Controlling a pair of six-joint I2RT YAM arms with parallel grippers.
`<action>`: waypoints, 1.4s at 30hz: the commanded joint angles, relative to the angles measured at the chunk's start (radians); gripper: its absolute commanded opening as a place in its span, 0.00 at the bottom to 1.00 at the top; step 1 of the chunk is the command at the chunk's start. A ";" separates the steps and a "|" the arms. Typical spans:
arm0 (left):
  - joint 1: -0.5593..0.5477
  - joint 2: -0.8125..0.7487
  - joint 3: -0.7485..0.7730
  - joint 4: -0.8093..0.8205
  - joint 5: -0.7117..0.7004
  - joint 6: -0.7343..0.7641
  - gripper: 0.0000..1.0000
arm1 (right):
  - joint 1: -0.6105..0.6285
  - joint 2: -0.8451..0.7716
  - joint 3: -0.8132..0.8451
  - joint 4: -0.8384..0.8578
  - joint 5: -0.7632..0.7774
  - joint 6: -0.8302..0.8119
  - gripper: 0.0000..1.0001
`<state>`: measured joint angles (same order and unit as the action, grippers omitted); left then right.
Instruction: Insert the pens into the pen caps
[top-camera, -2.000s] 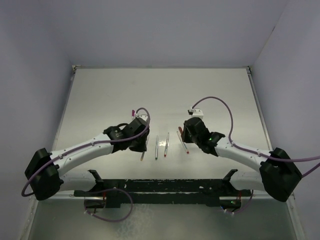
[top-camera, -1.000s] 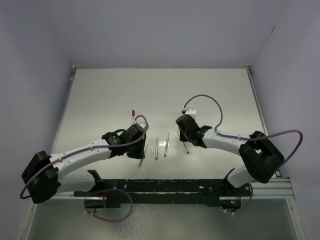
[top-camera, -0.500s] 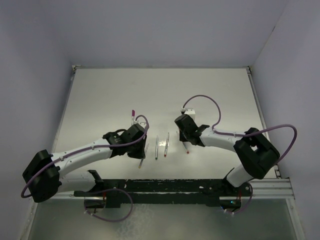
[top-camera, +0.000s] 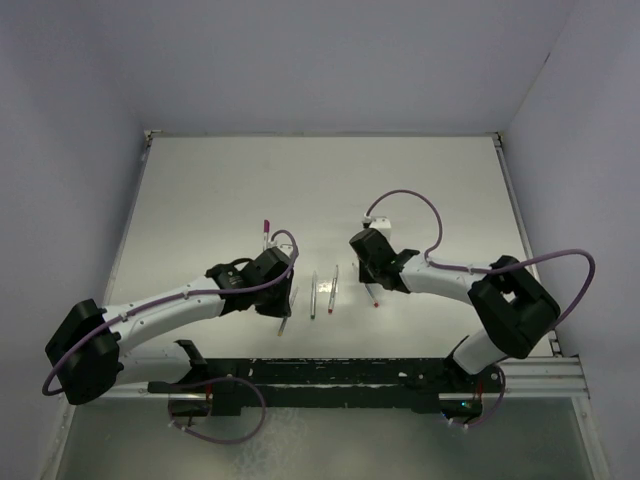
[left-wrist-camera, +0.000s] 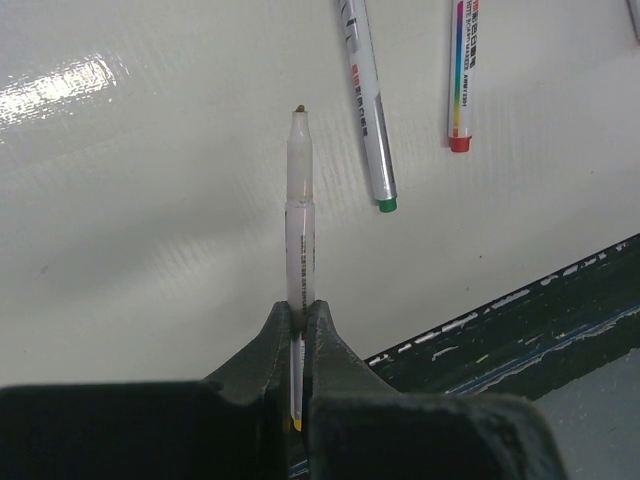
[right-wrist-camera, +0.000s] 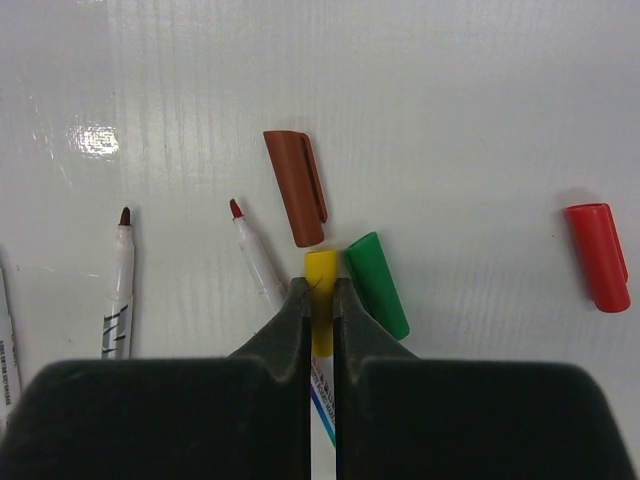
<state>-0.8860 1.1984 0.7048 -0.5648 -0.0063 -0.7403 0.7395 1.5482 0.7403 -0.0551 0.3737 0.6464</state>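
My left gripper is shut on a silver-grey pen with its brownish tip bare and a yellow rear end, held above the table; it also shows in the top view. My right gripper is shut on the yellow cap down at the table; a printed pen barrel shows below the cap between the fingers. Beside it lie a dark red cap, a green cap, a red cap, a red-tipped pen and a dark-tipped pen.
Two pens, one with a green end and one with a red end, lie side by side between the grippers. A magenta-capped pen lies beyond the left gripper. The black frame runs along the near edge.
Over two seconds the right arm folded its elbow out and its gripper shifted slightly left. The left gripper drew back a little, uncovering more of the magenta-capped pen. Hardly anything but the right gripper moved in the last half second.
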 joint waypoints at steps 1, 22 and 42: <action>-0.002 0.003 -0.002 0.034 0.016 0.017 0.00 | -0.003 -0.075 0.026 -0.041 0.006 0.023 0.00; -0.003 -0.098 -0.024 0.208 0.082 0.053 0.00 | 0.014 -0.637 -0.084 0.113 -0.044 -0.020 0.00; -0.079 -0.414 -0.084 0.366 0.016 0.110 0.00 | 0.276 -0.660 -0.019 0.362 0.164 -0.166 0.00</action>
<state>-0.9581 0.8116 0.6106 -0.2829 0.0200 -0.6693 1.0126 0.9138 0.6598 0.2085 0.4782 0.5350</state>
